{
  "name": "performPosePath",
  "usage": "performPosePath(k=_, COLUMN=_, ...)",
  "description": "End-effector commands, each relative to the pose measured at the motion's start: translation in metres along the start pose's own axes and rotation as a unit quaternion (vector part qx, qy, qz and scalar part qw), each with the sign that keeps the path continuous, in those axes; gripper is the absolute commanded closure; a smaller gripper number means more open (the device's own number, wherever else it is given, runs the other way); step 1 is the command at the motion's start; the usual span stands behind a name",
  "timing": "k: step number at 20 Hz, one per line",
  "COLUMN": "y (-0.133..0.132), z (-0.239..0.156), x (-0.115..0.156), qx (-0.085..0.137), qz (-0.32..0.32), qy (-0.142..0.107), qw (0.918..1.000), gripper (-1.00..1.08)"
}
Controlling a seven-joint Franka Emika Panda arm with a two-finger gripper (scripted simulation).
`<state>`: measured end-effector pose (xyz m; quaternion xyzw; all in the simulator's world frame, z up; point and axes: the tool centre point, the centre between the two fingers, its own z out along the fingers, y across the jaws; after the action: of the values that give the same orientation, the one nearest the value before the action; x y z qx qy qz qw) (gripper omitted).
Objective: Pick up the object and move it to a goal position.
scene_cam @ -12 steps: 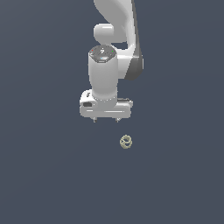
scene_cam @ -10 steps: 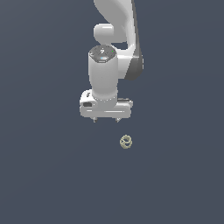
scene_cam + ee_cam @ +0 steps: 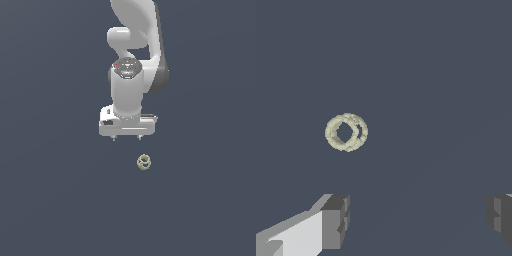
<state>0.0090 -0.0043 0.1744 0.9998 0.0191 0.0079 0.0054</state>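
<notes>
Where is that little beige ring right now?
The ring lies alone on the dark floor, just below the white gripper and slightly toward the exterior view's right, untouched, outside the open fingers.

surface: plain dark blue-grey floor [image 3: 50, 200] | on it: 1 pale knobbly ring [image 3: 144, 162]

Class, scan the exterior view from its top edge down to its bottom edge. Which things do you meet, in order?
Robot arm → gripper, its jaws apart and pointing down → small pale knobbly ring, lying clear of the gripper.
</notes>
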Motion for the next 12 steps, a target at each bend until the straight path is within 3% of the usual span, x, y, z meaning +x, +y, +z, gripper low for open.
performPosePath(k=1, y=0.0, z=0.0, x=0.0, qx=0.0, qz=-0.001, qy=0.0, qw=1.0, gripper=-0.92)
performPosePath(k=12, y=-0.011, z=0.012, x=0.008, qx=0.001, qz=0.029, qy=-0.001, qw=0.9996, gripper=-0.92)
